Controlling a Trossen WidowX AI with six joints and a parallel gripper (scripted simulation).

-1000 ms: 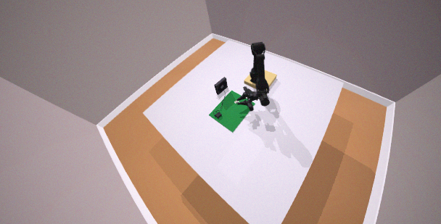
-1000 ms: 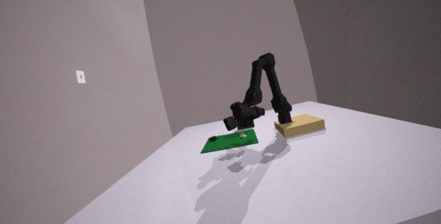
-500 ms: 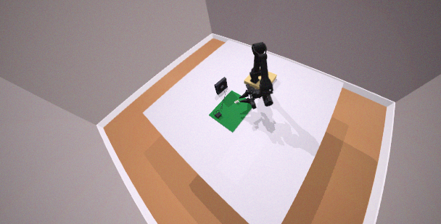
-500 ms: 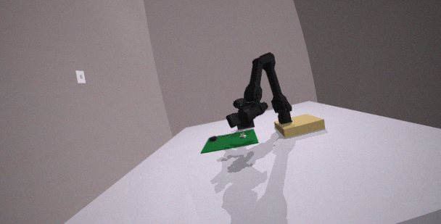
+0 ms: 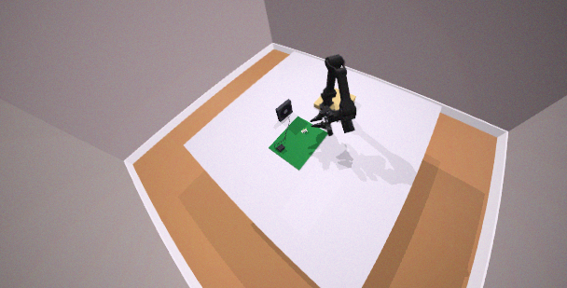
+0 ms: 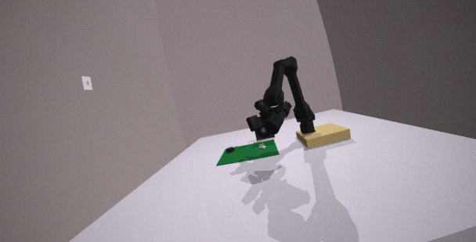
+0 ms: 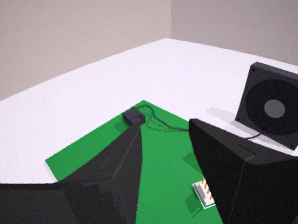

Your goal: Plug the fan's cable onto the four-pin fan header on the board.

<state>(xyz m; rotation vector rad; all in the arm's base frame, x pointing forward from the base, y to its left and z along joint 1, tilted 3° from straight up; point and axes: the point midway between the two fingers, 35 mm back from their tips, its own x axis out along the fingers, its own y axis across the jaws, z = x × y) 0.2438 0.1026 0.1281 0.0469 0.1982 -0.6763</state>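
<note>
A green board (image 5: 294,152) (image 6: 243,156) (image 7: 160,176) lies flat on the white table. The small white four-pin header (image 5: 304,130) (image 6: 261,146) (image 7: 204,193) stands on it near the arm's side. The black plug (image 5: 280,147) (image 6: 230,149) (image 7: 133,117) lies on the board's far corner, apart from the header, with its thin cable running to the black fan (image 5: 283,110) (image 7: 273,106), which stands upright beside the board. My gripper (image 5: 315,120) (image 6: 261,134) (image 7: 164,128) hovers above the board's near edge, close to the header. Its fingers stand apart with nothing between them.
The arm's base sits on a tan block (image 5: 322,102) (image 6: 325,135) behind the board. The white table top is bordered by orange floor and a low white rim (image 5: 154,132).
</note>
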